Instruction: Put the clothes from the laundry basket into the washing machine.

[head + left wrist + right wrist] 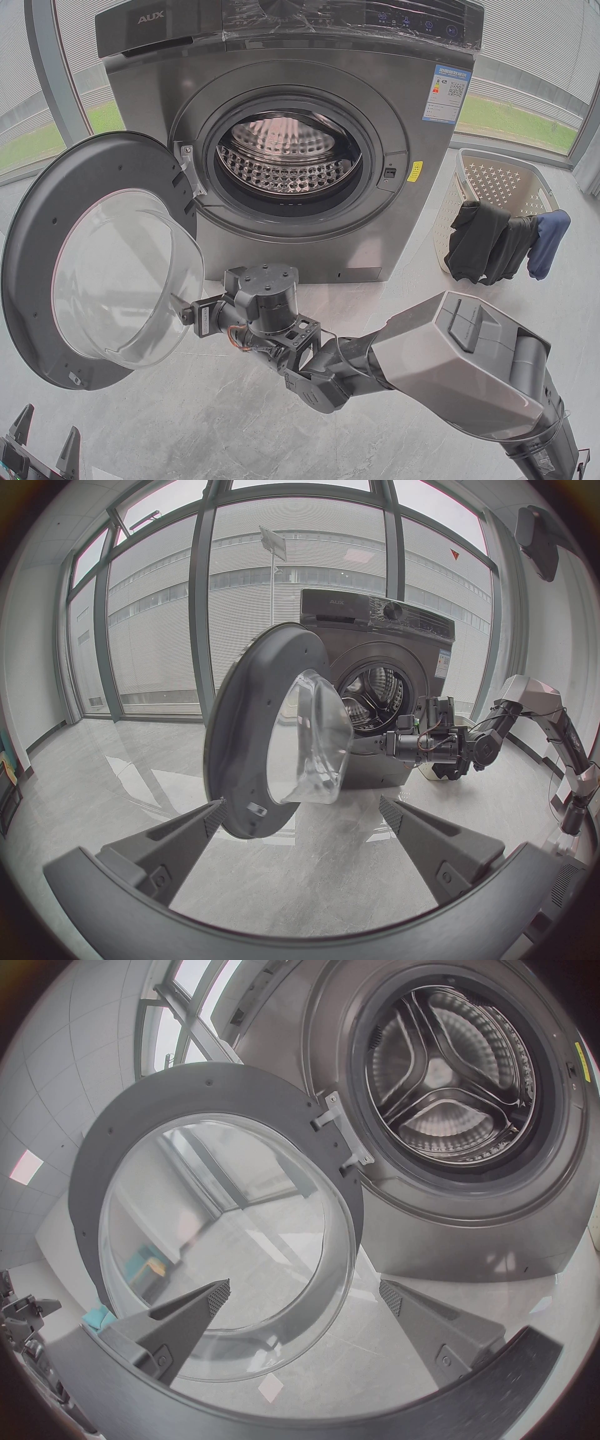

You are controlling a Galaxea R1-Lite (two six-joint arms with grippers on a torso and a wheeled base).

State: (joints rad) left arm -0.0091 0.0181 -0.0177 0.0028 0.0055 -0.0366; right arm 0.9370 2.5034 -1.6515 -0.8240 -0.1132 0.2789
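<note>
Clothes [494,247] draped over near rim of basket [500,178], hanging down its outer wall: dark pieces on the left, blue piece [549,240] at the right end, touching them. Basket on floor [187,425], just right of washer [400,237], beside its right front corner. Washer upright at the far side, porthole uncovered, drum [284,156] bare and shiny inside. Door [28,262] swung out to the left and toward the near side, hinged at left of porthole, glass bowl [125,275] bulging toward the right. Low in front of washer, right claw [184,312], just beside right edge of glass bowl, well left of basket and clothes; touching the glass or not, impossible to tell. Fingers [187,1316] spread apart in right wrist view, nothing between them, door and drum beyond. Right arm [462,356] stretched in from the near right, above the floor. At the near left, left claw [301,805], well apart from door, washer and basket, likewise spread wide and holding nothing, pointed toward door's edge. Windows [525,94] behind washer, far side.
</note>
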